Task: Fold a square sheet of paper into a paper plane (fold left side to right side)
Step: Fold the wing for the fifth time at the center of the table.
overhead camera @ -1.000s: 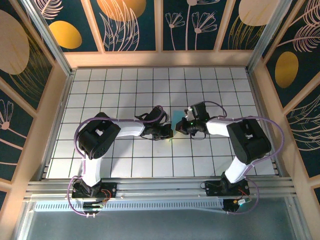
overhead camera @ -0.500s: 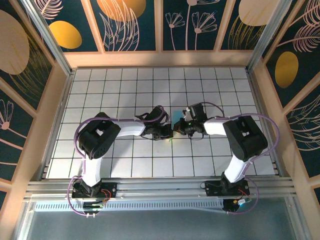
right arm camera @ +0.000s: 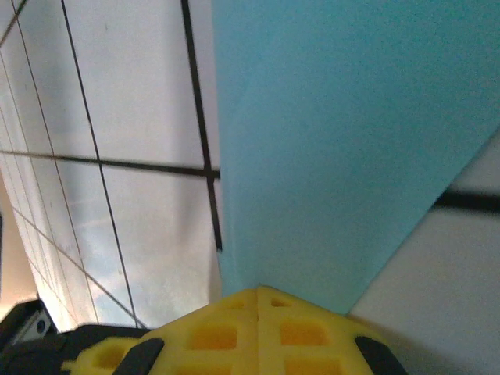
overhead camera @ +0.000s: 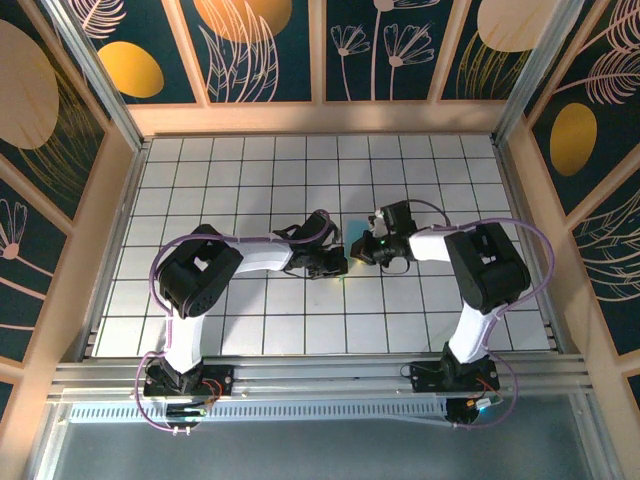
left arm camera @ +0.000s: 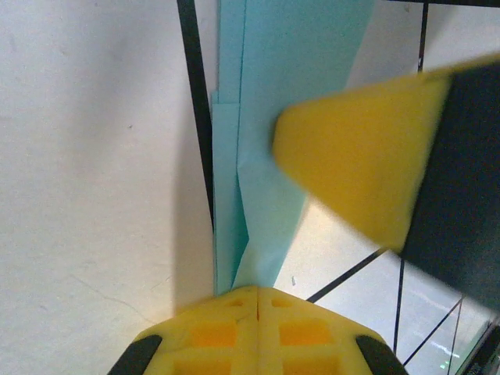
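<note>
The light-blue paper (left arm camera: pixel 293 94) lies folded on the white grid table as a narrow creased strip with overlapping flaps. In the top view only a small patch of the paper (overhead camera: pixel 357 230) shows between the two arms. My left gripper (left arm camera: pixel 258 291) is shut, its tip on the paper's narrow near end. My right gripper (right arm camera: pixel 258 291) is also shut, its tip pressing on a wide flat face of the paper (right arm camera: pixel 344 141). The right gripper's yellow finger (left arm camera: pixel 355 152) hovers over the paper in the left wrist view. From above, the left gripper (overhead camera: pixel 338 266) and right gripper (overhead camera: pixel 362 250) almost touch.
The white grid table (overhead camera: pixel 250 180) is walled by a wooden frame (overhead camera: pixel 320 117) at the back and both sides. Both arms reach inward to the middle, with their bases on the rail (overhead camera: pixel 320 375) at the near edge.
The right arm's elbow and forearm have swung a little toward the back and its gripper has edged along the paper. The left arm has stayed still. Both grippers remain shut.
</note>
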Tool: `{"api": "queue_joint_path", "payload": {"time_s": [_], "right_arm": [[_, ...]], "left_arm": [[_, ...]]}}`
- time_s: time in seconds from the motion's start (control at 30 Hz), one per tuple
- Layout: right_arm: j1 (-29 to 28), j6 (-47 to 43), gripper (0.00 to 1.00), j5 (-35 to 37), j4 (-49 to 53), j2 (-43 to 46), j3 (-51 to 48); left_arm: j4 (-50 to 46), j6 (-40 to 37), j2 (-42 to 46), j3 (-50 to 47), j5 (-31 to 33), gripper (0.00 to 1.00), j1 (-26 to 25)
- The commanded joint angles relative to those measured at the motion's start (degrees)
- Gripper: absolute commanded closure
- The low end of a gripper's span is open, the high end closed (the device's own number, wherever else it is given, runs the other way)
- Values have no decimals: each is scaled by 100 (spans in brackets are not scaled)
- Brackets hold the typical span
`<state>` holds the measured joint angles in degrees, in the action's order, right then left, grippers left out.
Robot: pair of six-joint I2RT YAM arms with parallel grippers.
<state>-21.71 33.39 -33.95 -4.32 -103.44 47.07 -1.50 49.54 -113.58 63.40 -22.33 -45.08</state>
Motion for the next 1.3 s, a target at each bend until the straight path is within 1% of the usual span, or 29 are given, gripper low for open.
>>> {"api": "queue_joint_path", "payload": {"time_s": [0.0,0.17,0.4,0.57,0.7,0.93,1.07,1.27], "right_arm": [[347,-412,100,340,230,-231,393],[431,-570,100,296,391,-213,798],[380,-468,100,25,208,-447,883],[318,-335,100,105,138,-638,717],[332,-363,100,323,369,-794,703],[344,-464,100,459,668,-871,690],[345,-473,100,495,688,-872,646],[338,-500,100,551,731,-880,614]], "left_arm": [[-808,-64,-425,-196,545,100,-18],[-803,-70,-428,-187,546,100,-18],[-764,-61,-363,-207,570,100,-18],[-636,-11,-207,-201,554,100,-17],[-606,-17,36,-45,502,100,-11],[-511,-27,414,265,168,100,-10],[-395,33,383,349,-97,100,-5],[-351,25,233,394,-321,100,-16]]}}
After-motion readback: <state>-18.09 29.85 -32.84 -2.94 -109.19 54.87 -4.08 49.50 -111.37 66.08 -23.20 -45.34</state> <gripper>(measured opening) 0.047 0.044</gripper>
